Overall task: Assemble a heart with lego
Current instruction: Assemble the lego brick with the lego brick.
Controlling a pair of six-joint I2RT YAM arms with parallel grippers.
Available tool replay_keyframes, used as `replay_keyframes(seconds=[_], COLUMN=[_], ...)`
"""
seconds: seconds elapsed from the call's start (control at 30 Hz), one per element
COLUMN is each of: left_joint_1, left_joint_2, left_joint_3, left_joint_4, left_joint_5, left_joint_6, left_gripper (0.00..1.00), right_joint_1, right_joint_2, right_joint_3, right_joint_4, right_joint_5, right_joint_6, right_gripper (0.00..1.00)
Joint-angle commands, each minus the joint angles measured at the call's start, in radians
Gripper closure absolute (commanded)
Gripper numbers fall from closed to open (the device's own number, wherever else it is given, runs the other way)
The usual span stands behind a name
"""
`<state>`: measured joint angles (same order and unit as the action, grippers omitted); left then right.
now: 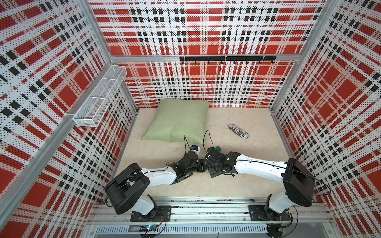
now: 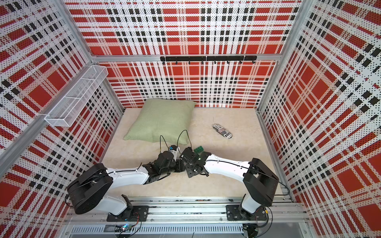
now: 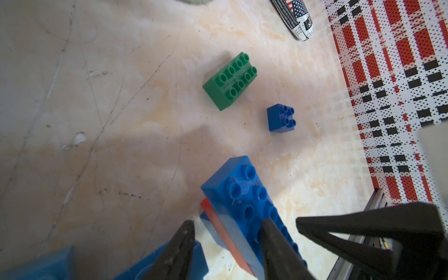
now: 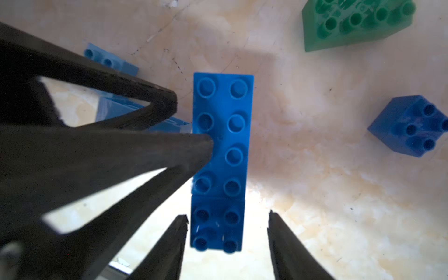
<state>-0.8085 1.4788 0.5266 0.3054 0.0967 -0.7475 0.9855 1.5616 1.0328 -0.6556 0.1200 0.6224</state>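
The printed packet [image 1: 238, 131] bears a word that seems to read "Place". Its finer print, beside a stars-and-stripes flag, is too blurred to read.

Bright even light, soft shadows; top views bowed at edges; wrist views blurry nr jaws.

1. Left arm [image 1: 158, 175]: white shells, black joints, thin black cable [image 1: 185, 140] looping off the wrist.
2. Right arm [image 1: 259, 167]: the same white and black.
3. Right tool [image 4: 228, 215]: black tapered fingers [image 4: 169, 247], apparently matte.
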Motion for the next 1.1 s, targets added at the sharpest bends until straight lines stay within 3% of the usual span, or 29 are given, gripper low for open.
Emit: replay_keyframes(seconds=[0.0, 0.17, 0.4, 1.07], left_joint_1=[0.002, 0.002, -0.004, -0.004], left_joint_2=[0.012, 0.012, 0.013, 0.008], left_joint_3=[0.002, 0.001, 0.001, 0.012], left_joint_4=[-0.015, -0.014, -0.013, -0.037], left_joint_5=[-0.015, -0.013, -0.01, -0.031], left_joint_6=[0.003, 0.0, -0.001, 0.0], left_gripper=[0.51, 0.51, 0.51, 0.51], right_joint_1=[-0.013, -0.082, -0.095, -0.115], right_joint_2=[-0.091, -0.13, -0.045, -0.006], right_joint_3=[-0.016, -0.084, -0.078, -0.013], right_joint_4=[0.046, 0.08, 0.08, -0.006], right_joint_5=[-0.038, -0.091, -0.088, -0.045], right_joint_6=[-0.001, 0.014, -0.008, -0.027], right_gripper=[0.42, 0.46, 0.48, 0.5])
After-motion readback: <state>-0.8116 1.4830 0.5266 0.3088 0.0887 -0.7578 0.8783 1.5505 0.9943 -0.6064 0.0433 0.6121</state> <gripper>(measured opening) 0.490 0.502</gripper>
